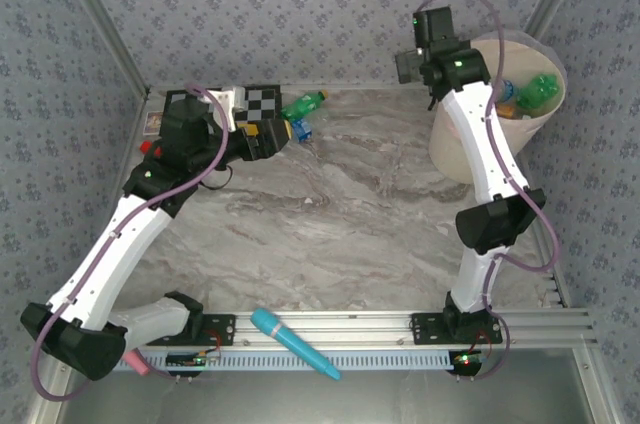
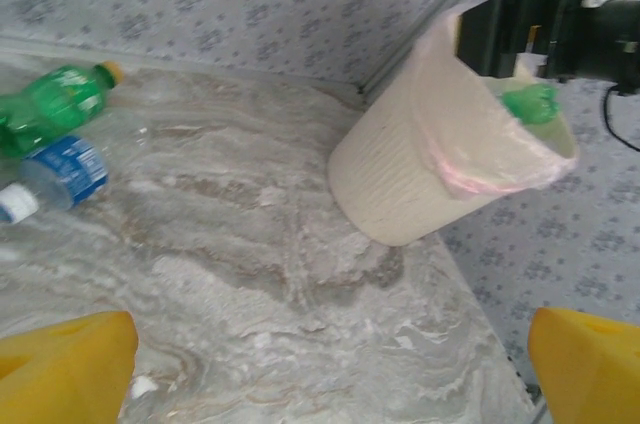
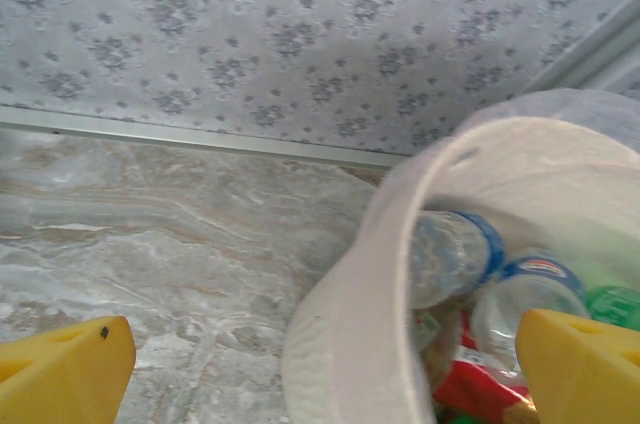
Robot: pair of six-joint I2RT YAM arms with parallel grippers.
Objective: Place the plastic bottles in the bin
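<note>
Two plastic bottles lie on the counter by the far wall: a green bottle with an orange cap and, just beside it, a clear blue-labelled bottle. Others already sit inside the bin in the far right corner. The left fingers are spread wide and empty, near the pair but not lined up on it. The right fingers, also spread and empty, hover across the bin's rim, one over the counter and one over the opening. The likely risks are these: a round bottle pinched off-centre may roll or squirt away, or knock its neighbour toward the wall. The right arm could also snag the thin liner or tip the bin.
</note>
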